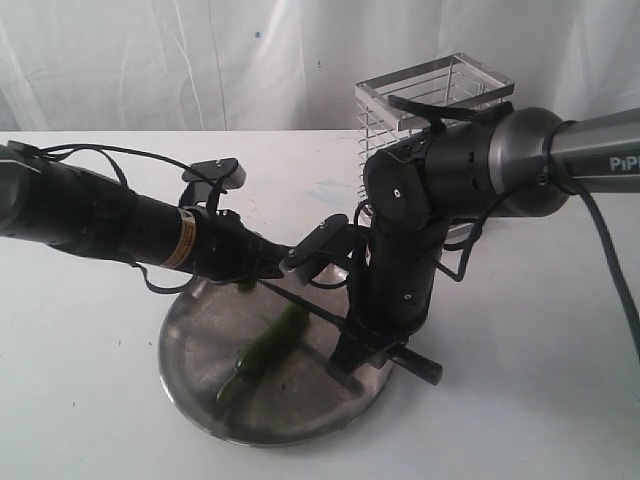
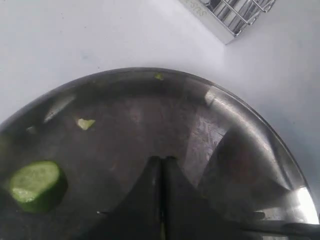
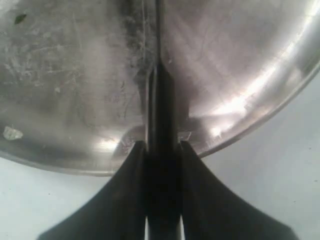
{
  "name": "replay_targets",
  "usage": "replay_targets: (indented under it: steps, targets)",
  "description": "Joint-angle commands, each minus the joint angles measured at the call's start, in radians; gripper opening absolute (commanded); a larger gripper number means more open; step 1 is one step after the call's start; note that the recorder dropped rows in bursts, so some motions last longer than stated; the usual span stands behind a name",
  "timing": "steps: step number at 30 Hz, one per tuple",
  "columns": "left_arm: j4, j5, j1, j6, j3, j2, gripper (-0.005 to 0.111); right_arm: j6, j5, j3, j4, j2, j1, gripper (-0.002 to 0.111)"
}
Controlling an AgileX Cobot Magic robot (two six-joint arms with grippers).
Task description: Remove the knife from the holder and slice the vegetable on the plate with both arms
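- Stainless steel plate (image 1: 200,345) sits on the white table (image 1: 90,400); the green chili pepper (image 1: 265,350) lies along its middle, and a cut piece (image 2: 35,184) shows in the left wrist view.
- Right gripper (image 3: 162,150) is clamped on the knife (image 1: 320,315): its fingers press the black handle from both sides, and the blade runs out over the plate.
- Left gripper (image 2: 161,172) hangs low over the plate with its fingertips closed on the front end of the knife's blade, though the tips are dark and hard to read.
- Chrome wire holder (image 1: 425,110) stands behind the right arm, well apart from the plate.
- Judged from this, slicing is not under way just now. The blade should cross the pepper squarely and press straight down with the handle kept level.
- The left gripper would do best to pin the pepper near one end, clear of the blade's line, so it cannot roll on the slick steel.
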Motion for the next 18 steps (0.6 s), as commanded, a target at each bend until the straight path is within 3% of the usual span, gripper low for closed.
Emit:
replay_targets:
  steps: [1,18]
  targets:
    - [-0.005,-0.018,0.004,0.001,-0.006,-0.004,0.000,0.001,0.005,-0.008,-0.009,-0.002,-0.001,0.000]
    - [0.011,-0.023,0.004,0.001,-0.004,-0.004,0.000,0.004,0.022,-0.008,-0.009,-0.002,-0.001,0.000]
